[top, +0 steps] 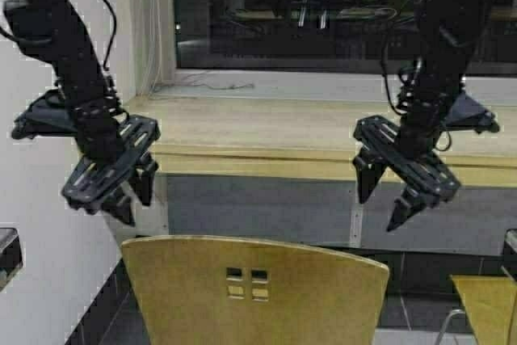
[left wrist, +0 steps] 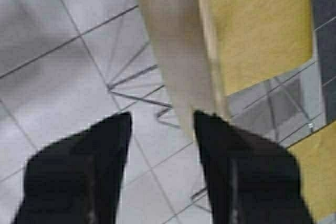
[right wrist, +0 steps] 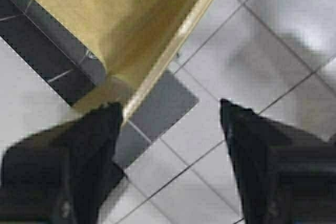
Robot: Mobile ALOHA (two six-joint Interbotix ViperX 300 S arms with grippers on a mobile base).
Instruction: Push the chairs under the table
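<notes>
Chairs of yellow-tan plywood are standing low in the high view, in front of the bench point(top: 266, 131): the nearer chair point(top: 258, 288) is showing its curved backrest with four small square cut-outs well below the middle of the frame, and a second chair point(top: 489, 305) is peeking in at the lower right corner, its chrome leg just showing beside it. The bench is running across the whole width beneath a dark window point(top: 323, 14), its pale top and thick front edge lying beyond the nearer chair's backrest. The left hand point(top: 121, 191) is hanging above and slightly to the left of the backrest's left shoulder, its fingers spread wide and gripping nothing. The right hand point(top: 388, 195) is hovering above and to the right of the same backrest, also standing wide apart and holding nothing. In the left wrist view, the dark fingertips point(left wrist: 105, 156) are framing the backrest's pale edge over a tiled floor point(left wrist: 58, 77). In the right wrist view, the fingers point(right wrist: 257, 145) are bracketing bare tiles, with a tan chair surface lying off to one side.
</notes>
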